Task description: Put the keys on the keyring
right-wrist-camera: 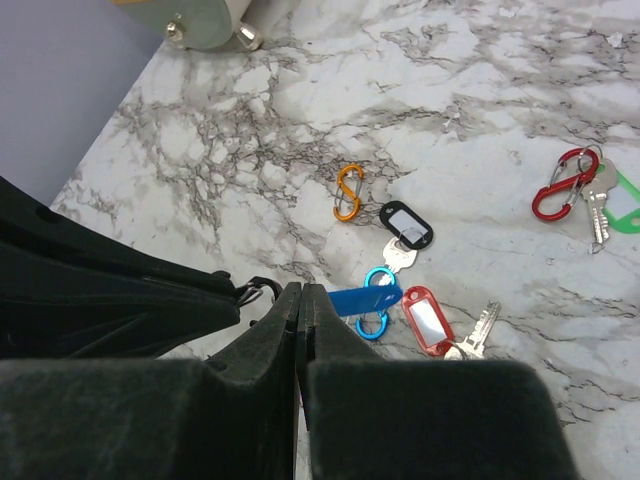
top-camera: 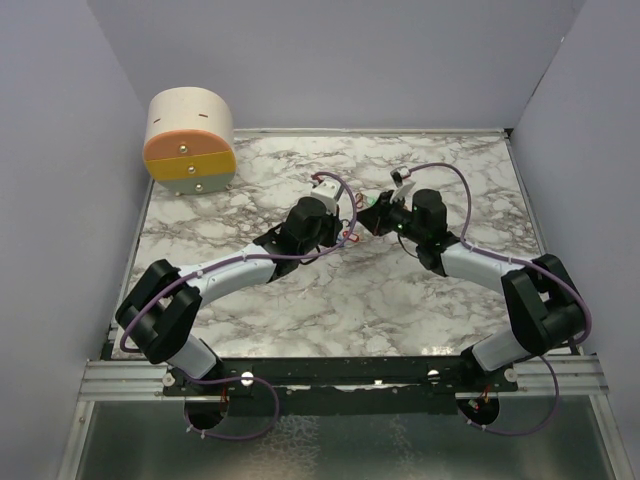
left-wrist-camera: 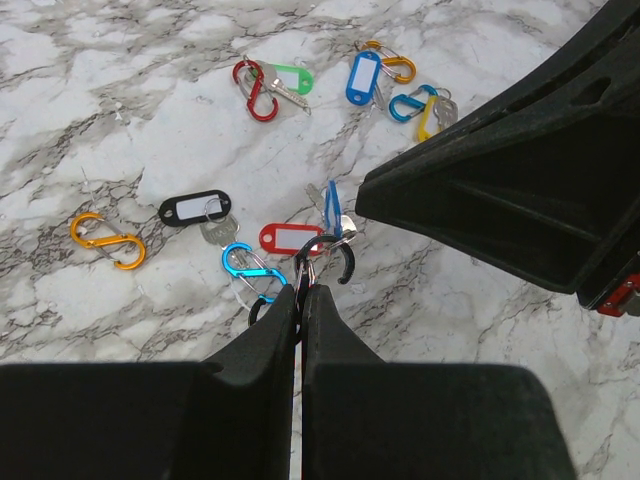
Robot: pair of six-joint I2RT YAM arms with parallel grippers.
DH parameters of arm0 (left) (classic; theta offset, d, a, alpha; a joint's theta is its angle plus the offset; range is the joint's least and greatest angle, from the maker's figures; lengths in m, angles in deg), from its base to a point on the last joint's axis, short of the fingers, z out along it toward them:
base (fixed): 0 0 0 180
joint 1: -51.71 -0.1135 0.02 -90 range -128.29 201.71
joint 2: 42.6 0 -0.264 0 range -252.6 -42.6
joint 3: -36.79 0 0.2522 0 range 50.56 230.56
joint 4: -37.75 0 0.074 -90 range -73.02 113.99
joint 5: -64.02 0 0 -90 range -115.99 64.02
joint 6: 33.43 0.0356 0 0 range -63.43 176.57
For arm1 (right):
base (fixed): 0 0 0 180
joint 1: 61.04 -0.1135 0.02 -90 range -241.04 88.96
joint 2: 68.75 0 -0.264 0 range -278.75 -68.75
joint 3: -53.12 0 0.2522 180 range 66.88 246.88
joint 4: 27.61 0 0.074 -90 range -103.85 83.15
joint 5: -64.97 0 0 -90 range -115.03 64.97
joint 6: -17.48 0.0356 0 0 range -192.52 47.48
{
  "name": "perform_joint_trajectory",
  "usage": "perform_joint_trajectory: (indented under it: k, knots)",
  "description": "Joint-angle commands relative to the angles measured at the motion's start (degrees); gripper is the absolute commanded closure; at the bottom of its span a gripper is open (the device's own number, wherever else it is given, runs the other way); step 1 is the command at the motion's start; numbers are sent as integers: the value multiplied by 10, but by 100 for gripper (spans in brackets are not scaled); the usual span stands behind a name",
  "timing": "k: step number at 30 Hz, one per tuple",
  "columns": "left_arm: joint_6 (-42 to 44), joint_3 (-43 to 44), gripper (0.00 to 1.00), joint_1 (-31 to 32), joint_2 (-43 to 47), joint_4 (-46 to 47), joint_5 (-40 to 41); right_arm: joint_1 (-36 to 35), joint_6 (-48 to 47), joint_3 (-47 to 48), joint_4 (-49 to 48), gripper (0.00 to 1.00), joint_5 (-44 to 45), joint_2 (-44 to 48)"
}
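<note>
Two tools meet over a scatter of keys. My left tool (left-wrist-camera: pixel 302 293) is clenched on the black keyring (left-wrist-camera: pixel 337 262), gripping it by its near edge well above the marble tabletop (left-wrist-camera: pixel 490 340). At two o'clock from it, my right tool (right-wrist-camera: pixel 299 292) is clamped on the blue key tag (right-wrist-camera: pixel 365 298), edge-on and almost touching the ring's open hook.

The step in hand, as I judge it, is threading that tag onto the ring. To do it well I hold the left grip steady and let only the right wrist work. It turns the tag until its loop faces the hook's gap, then eases it in with small moves. A hard push could twist the ring out of my pinch.

The red tag (left-wrist-camera: pixel 290 238) lies well below the ring at ten o'clock, too far down to snag, with a blue clip (left-wrist-camera: pixel 250 268) at nine. Farther out at nine lie the black tag (left-wrist-camera: pixel 195 208) and an orange S-hook (left-wrist-camera: pixel 107 240). Farthest, a red clip (left-wrist-camera: pixel 252 90) with a green tag (left-wrist-camera: pixel 292 77) lies at twelve o'clock, and more tagged keys (left-wrist-camera: pixel 362 76) at one.
</note>
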Motion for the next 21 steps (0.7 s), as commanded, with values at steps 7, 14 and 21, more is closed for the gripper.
perform_joint_trajectory:
  k: [7, 14, 21]
  knots:
    - [-1, 34, 100, 3, 12, -22, -12, -1, -14, -1, 16, 99, 39, 21]
    - [-6, 46, 100, 2, 6, -44, -14, 0, -10, -7, 30, 98, 80, 37]
    - [-3, 59, 100, 1, -4, -62, -19, 0, -12, -9, 34, 98, 86, 42]
